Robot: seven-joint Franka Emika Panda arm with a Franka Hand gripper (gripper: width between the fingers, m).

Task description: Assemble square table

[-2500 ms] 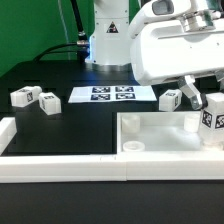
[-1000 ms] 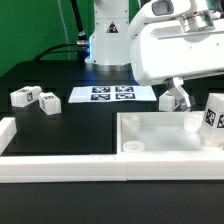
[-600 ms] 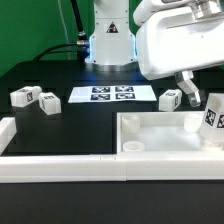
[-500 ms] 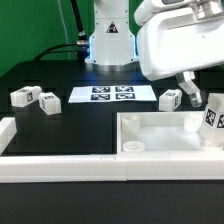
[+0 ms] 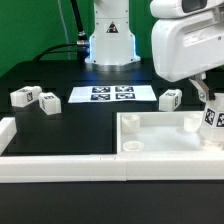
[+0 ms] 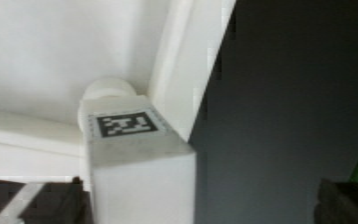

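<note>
One leg (image 5: 212, 119) upright in the square panel (image 5: 160, 133) — gripper (image 5: 203, 93) spread wide
We see the tagged leg standing at the panel's front corner on the exterior view's right; the jaws hang just above it, gripping nothing.

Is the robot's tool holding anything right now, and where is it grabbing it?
Nothing is held. The tool hangs open above the short white block leg, which stands alone on the flat white square panel.
</note>
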